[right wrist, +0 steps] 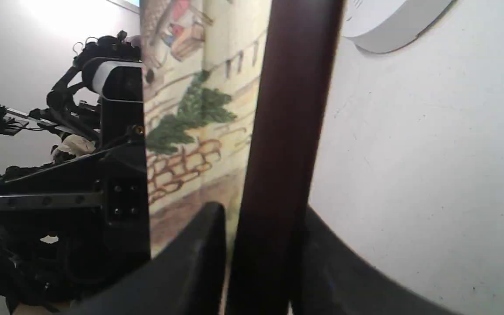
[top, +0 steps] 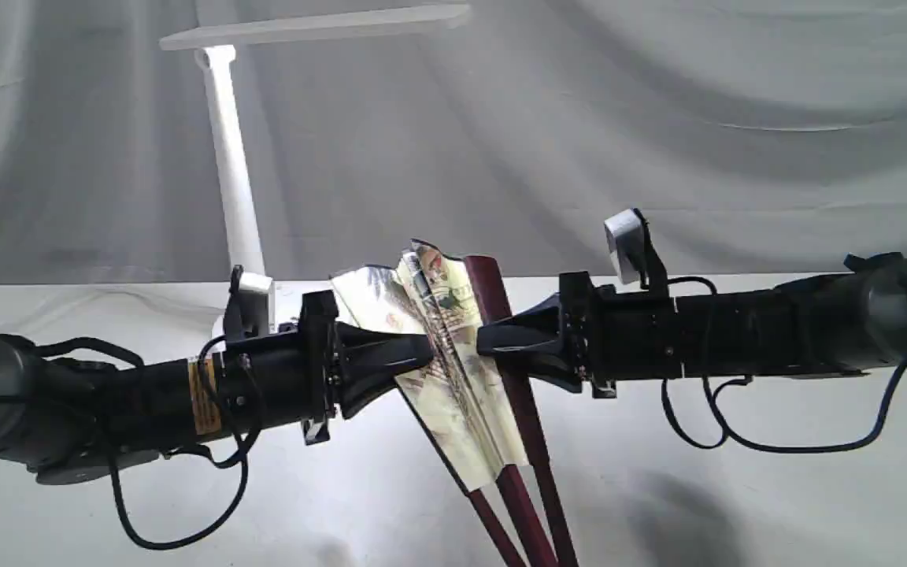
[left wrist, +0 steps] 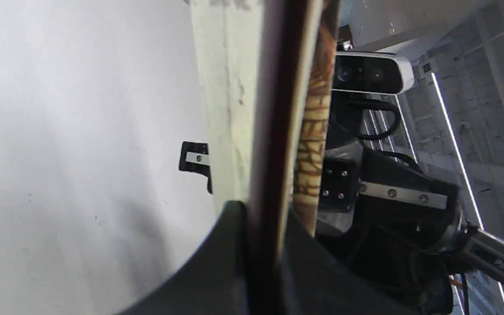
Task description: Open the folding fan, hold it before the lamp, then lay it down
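The folding fan [top: 453, 370] hangs above the table, only slightly spread, with painted cream pleats and dark maroon guards running down to the front edge. My left gripper [top: 414, 356] is shut on its left guard [left wrist: 274, 131]. From the other side my right gripper [top: 493, 340] is closing on the right maroon guard [right wrist: 285, 122]. The two grippers face each other, close together. Behind them stands the white lamp [top: 233, 173], its flat head [top: 320, 27] stretching right at the top; its round base [right wrist: 387, 22] shows in the right wrist view.
A white cloth covers the table [top: 737, 488] and hangs as a backdrop [top: 658, 118]. Black cables [top: 721, 425] loop under both arms. Each wrist view shows the opposite arm and its camera [left wrist: 370, 72] just behind the fan.
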{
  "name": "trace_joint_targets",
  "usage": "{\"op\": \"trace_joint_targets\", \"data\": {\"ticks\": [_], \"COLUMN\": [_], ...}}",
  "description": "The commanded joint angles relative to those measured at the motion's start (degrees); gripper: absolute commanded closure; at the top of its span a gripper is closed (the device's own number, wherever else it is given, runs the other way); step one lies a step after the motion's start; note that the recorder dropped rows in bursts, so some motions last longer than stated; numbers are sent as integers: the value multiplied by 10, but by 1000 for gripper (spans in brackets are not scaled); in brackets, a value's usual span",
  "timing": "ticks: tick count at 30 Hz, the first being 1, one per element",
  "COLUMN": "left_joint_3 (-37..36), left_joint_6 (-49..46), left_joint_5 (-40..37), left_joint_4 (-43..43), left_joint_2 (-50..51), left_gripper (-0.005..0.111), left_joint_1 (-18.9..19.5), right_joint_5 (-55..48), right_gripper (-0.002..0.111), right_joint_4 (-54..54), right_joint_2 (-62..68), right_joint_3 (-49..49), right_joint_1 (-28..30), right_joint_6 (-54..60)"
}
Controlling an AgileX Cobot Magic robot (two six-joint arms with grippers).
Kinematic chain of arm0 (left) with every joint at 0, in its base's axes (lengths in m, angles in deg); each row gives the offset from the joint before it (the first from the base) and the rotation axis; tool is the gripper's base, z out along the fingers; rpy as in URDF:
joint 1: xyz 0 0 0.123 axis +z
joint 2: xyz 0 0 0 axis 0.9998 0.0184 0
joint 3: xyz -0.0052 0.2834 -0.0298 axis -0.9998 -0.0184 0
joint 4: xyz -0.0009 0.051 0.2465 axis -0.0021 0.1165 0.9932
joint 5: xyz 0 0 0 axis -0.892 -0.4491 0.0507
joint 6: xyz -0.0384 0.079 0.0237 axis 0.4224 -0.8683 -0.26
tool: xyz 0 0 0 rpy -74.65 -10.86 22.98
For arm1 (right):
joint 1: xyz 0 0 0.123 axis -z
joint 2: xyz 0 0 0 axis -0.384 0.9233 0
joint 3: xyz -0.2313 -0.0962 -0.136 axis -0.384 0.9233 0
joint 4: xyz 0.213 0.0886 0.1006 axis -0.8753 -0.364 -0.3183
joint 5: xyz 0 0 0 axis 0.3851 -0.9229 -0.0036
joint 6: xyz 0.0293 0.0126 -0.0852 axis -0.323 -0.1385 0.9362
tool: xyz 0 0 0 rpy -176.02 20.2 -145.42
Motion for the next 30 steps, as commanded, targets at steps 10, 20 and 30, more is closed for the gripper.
{"op": "trace_joint_targets", "data": {"ticks": [10, 20, 30], "left_joint_3": [4, 4, 4], "left_joint_6": [0, -14, 20], "left_joint_5": [-14, -12, -12], "left_joint_4": [-4, -71, -57], "left_joint_2": [-4, -4, -4], "left_gripper": [107, 107, 107], "left_joint_1": [2, 2, 0], "right_joint_5": [-7, -7, -7], "right_gripper": [108, 108, 108], "right_joint_4": [-40, -68, -68], "right_joint_2": [-3, -3, -3], "right_joint_3": [-3, -3, -3], "right_joint_1": [0, 0, 0], "right_joint_6": [32, 32, 23]}}
